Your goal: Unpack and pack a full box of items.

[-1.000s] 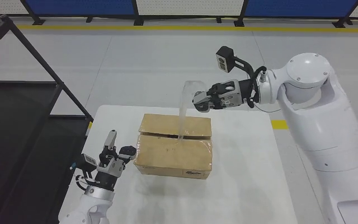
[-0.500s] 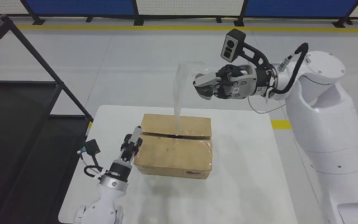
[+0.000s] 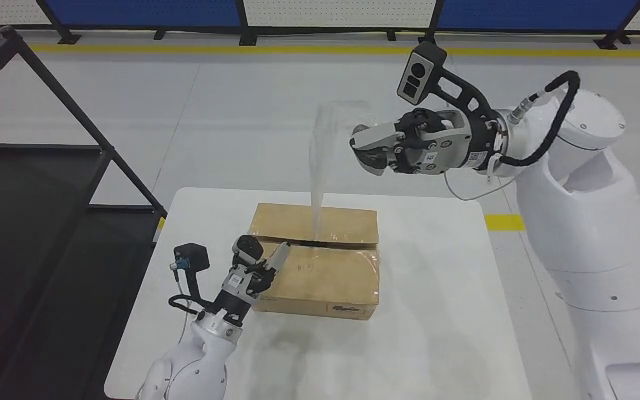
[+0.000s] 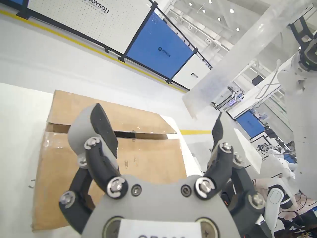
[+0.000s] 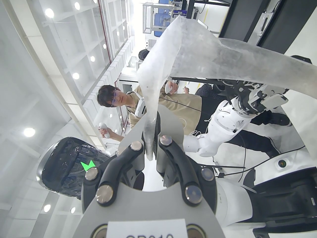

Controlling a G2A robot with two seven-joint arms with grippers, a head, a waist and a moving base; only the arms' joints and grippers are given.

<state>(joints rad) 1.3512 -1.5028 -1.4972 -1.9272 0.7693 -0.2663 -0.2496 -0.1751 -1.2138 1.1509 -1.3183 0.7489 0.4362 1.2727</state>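
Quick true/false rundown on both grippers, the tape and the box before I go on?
1. The right gripper is shut on the tape. True.
2. The left gripper is shut on a flap. False: it is open and empty, at the left end of the box.
3. The flaps stand upright. False: they lie flat, with a narrow gap between them.
4. The tape is held up above the box. True.

A white counter point(image 3: 450, 310) lies under the left hand point(image 4: 158, 117). A black rack point(image 3: 95, 170) stands off the counter, to that hand's left. Far beyond the hand, a yellow line point(image 3: 300, 48) crosses the grey floor point(image 3: 230, 120) before blue and white panels point(image 3: 140, 12).
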